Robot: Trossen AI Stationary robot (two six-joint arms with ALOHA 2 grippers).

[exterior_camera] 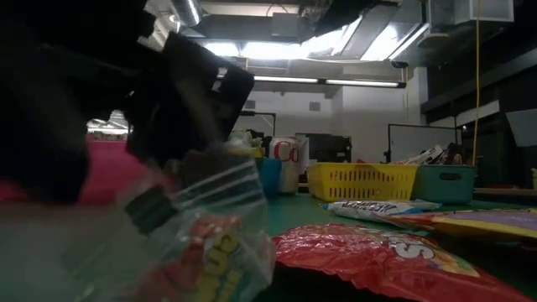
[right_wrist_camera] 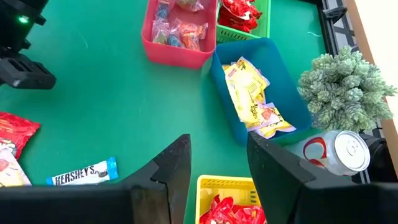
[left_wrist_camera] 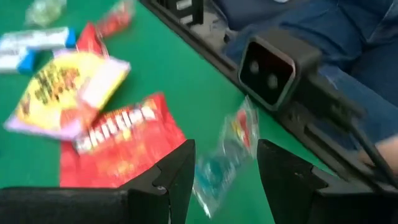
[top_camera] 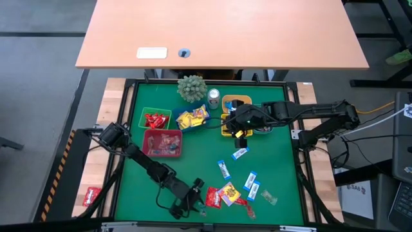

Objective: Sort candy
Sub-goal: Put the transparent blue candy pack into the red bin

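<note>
Loose candy lies on the green mat's near half: blue-and-white bars (top_camera: pixel 240 153) (top_camera: pixel 251 185), a red Skittles pack (top_camera: pixel 212 196) (left_wrist_camera: pixel 124 143) and a yellow pack (top_camera: pixel 228 192). My left gripper (top_camera: pixel 193 198) (left_wrist_camera: pixel 227 149) is open and low near the near edge. Its fingers stand on either side of a small clear bag of sweets (left_wrist_camera: pixel 239 134) (exterior_camera: pixel 201 235). My right gripper (top_camera: pixel 241 133) (right_wrist_camera: pixel 217 146) is open and empty. It hovers over the near edge of the yellow basket (top_camera: pixel 235 116) (right_wrist_camera: pixel 230 199), which holds red candy. My left gripper has its two fingers on either side of the small clear bag (left_wrist_camera: pixel 217 171), coming at it slanting down toward the table's near edge. Whether the fingers touch the bag, I cannot tell.
A green bin of red candy (top_camera: pixel 154 119), a pink bin (top_camera: pixel 162 143) and a blue bin of yellow candy (top_camera: pixel 192 119) stand left of the yellow basket. A silver can (top_camera: pixel 214 96) and a small plant (top_camera: pixel 192 87) stand at the far edge. The low camera (left_wrist_camera: pixel 273 68) sits on the near rim.
</note>
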